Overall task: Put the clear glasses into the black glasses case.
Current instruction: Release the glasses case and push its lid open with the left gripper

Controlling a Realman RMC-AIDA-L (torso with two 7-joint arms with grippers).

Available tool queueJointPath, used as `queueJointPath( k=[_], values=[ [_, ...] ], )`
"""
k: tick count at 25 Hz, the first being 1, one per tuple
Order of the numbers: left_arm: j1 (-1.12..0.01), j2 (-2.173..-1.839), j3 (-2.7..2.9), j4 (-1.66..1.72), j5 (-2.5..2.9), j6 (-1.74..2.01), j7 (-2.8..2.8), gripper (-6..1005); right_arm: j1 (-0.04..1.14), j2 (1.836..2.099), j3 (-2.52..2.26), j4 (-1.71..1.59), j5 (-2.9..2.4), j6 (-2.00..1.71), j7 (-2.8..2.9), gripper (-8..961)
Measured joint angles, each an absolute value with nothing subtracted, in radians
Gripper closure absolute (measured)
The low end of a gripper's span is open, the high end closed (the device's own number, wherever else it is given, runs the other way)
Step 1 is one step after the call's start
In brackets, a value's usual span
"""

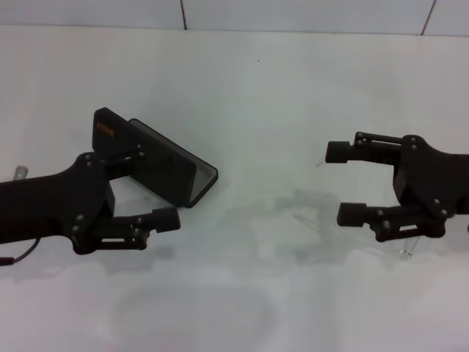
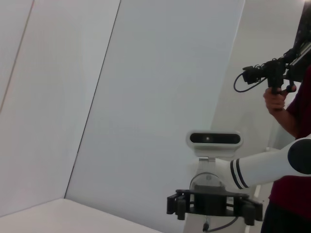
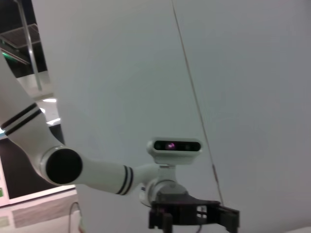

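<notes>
Left gripper [image 1: 150, 187] open above black glasses case [image 1: 165, 165]; right gripper [image 1: 346, 183] spread wide above clear glasses [image 1: 315, 209].

The flat rectangular matte black hinged glasses case [image 1: 157, 163], left of centre in the head view, carries small orange lettering on its lid near the upper-left corner and a grey strip along its right edge. The two matte black grippers, left [image 1: 146, 187] and right [image 1: 343, 183], sit over the plain white table surface [image 1: 242, 88]. The colourless transparent plastic glasses [image 1: 308, 213], right of centre, appear only as faint grey outlines.
</notes>
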State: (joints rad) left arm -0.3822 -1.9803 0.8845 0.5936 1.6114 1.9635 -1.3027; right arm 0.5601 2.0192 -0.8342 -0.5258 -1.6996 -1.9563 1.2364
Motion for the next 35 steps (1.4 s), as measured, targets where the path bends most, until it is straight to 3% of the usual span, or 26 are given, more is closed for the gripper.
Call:
queueJointPath(
  k=[8, 14, 16, 24, 35],
  values=[
    [-0.42, -1.982, 0.795, 0.659, 1.582, 1.945, -1.413, 146, 0.482, 2.014, -0.668, -0.569, -1.695, -1.831, 1.224, 96],
    [-0.435, -2.015, 0.742, 0.851, 1.605, 1.781, -1.666, 152, 0.425, 2.01, -0.441, -0.571, -1.694, -1.806, 1.151, 96],
    [-0.443, -2.04, 0.746, 0.99, 1.679, 1.659, -1.839, 153, 0.417, 2.005, -0.4, -0.572, -1.693, -1.802, 1.141, 96],
    [-0.535, -2.083, 0.773, 1.21, 1.975, 1.555, -2.181, 161, 0.406, 1.972, -0.362, -0.581, -1.687, -1.788, 1.122, 96],
    [-0.622, -2.082, 0.97, 1.164, 2.248, 1.337, -2.343, 186, 0.399, 1.986, -0.364, -0.572, -1.684, -1.797, 1.068, 96]
  ],
)
